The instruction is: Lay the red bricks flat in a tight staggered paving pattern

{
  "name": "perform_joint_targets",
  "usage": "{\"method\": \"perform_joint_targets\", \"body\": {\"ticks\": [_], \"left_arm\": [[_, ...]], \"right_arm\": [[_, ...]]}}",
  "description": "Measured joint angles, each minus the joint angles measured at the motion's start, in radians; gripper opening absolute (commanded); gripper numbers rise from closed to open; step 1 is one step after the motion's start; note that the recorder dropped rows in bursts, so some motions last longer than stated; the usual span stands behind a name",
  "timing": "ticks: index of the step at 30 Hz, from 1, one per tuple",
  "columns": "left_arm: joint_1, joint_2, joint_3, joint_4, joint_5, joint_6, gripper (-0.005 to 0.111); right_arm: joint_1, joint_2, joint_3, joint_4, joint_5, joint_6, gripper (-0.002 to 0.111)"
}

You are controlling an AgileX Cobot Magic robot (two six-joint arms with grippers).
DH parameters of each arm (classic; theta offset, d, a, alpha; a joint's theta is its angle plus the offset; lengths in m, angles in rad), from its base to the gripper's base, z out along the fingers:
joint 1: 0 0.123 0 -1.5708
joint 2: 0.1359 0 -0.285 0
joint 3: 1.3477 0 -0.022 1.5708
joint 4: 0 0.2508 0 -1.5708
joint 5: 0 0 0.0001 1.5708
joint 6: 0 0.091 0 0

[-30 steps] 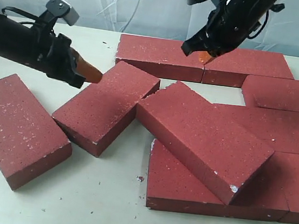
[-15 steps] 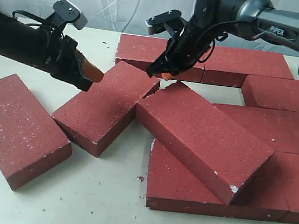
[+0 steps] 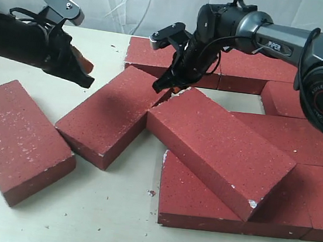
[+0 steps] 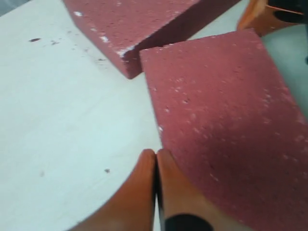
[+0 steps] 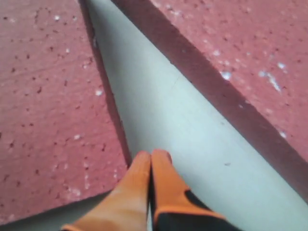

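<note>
Flanking the slanted brick (image 3: 112,118), left claw (image 3: 87,77) hovers clear to its left and right claw (image 3: 161,87) sits at its far-right corner. Both are pinched fully together and grip nothing, probably to act as pushers to swing it square. Nine red bricks (image 3: 172,60) on the bench (image 3: 108,221): one loose left of the slanted brick, one tilted brick (image 3: 220,149) propped crooked to its right, six flat around that.

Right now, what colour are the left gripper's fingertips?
Orange; the fingertips show best in the left wrist view, pressed together.
</note>
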Motion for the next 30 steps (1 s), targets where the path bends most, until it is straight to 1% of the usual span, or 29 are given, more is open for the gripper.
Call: {"method": "perform_joint_targets", "body": {"ticks": [4, 8, 10, 11, 13, 15, 16, 17, 18, 19, 20, 24, 27, 30], "left_arm": [[0.000, 0.000, 0.000, -0.002, -0.071, -0.032, 0.000], [0.000, 0.000, 0.000, -0.002, -0.078, -0.036, 0.000], [0.000, 0.000, 0.000, -0.002, -0.084, -0.036, 0.000], [0.000, 0.000, 0.000, -0.004, -0.084, -0.036, 0.000], [0.000, 0.000, 0.000, -0.004, -0.084, -0.036, 0.000], [0.000, 0.000, 0.000, -0.004, -0.084, -0.029, 0.000], [0.000, 0.000, 0.000, -0.004, -0.084, -0.027, 0.000], [0.000, 0.000, 0.000, -0.004, -0.083, -0.026, 0.000], [0.000, 0.000, 0.000, -0.004, -0.066, -0.026, 0.000], [0.000, 0.000, 0.000, -0.004, -0.048, -0.026, 0.000], [0.000, 0.000, 0.000, -0.004, -0.009, -0.026, 0.000], [0.000, 0.000, 0.000, 0.011, 0.148, -0.017, 0.000], [0.000, 0.000, 0.000, 0.027, 0.179, -0.008, 0.000], [0.000, 0.000, 0.000, 0.032, 0.171, -0.006, 0.000]], "right_arm": [[0.046, 0.000, -0.010, 0.026, -0.004, -0.026, -0.001], [0.072, 0.000, -0.012, 0.032, -0.039, -0.031, -0.001], [0.082, 0.000, -0.012, 0.034, -0.095, -0.031, -0.001], [0.084, 0.000, -0.012, 0.053, -0.139, -0.031, -0.001], [0.085, 0.000, -0.020, 0.173, -0.176, -0.039, -0.001], [0.085, -0.002, -0.058, 0.269, -0.124, -0.089, -0.001], [0.088, -0.014, -0.083, 0.271, -0.068, -0.099, -0.001], [0.089, -0.032, -0.105, 0.246, 0.005, -0.099, -0.001], [0.089, -0.064, -0.120, 0.174, 0.080, -0.064, -0.001], [0.086, -0.085, -0.125, 0.135, 0.120, -0.033, -0.001], [0.082, -0.110, -0.132, 0.094, 0.179, 0.009, -0.001], [0.073, -0.109, -0.136, 0.069, 0.347, 0.039, -0.001], [0.080, -0.074, -0.136, 0.069, 0.370, 0.039, -0.001], [0.088, -0.029, -0.136, 0.070, 0.364, 0.039, -0.001]]}}
